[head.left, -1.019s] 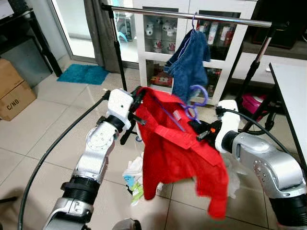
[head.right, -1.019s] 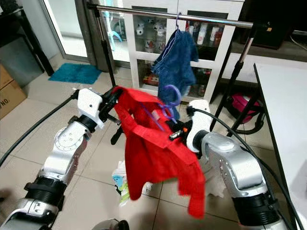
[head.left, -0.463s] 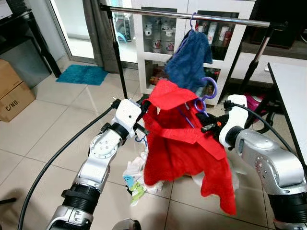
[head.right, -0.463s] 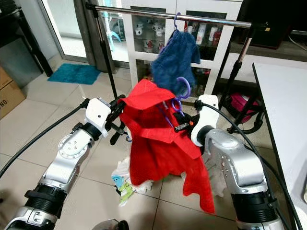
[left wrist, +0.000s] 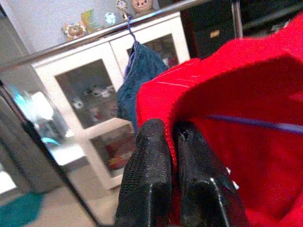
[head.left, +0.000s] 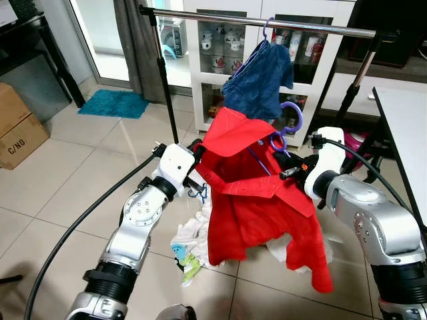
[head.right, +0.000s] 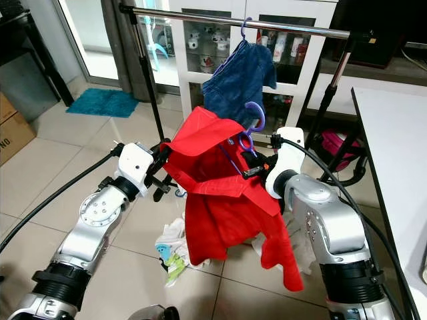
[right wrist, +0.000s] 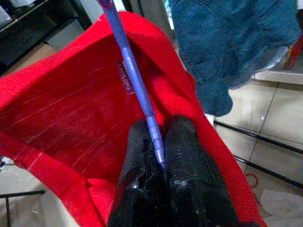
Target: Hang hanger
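step: lifting to hang | change: red shirt on purple hanger now higher, hook nearer rail beside blue jeans | left gripper pinches shirt edge | right gripper clamps hanger bar | hook not yet on rail

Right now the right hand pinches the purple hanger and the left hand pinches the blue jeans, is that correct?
Not quite. The left hand pinches the red shirt, as the left wrist view shows. The jeans hang on the rail. The right hand does pinch the hanger.
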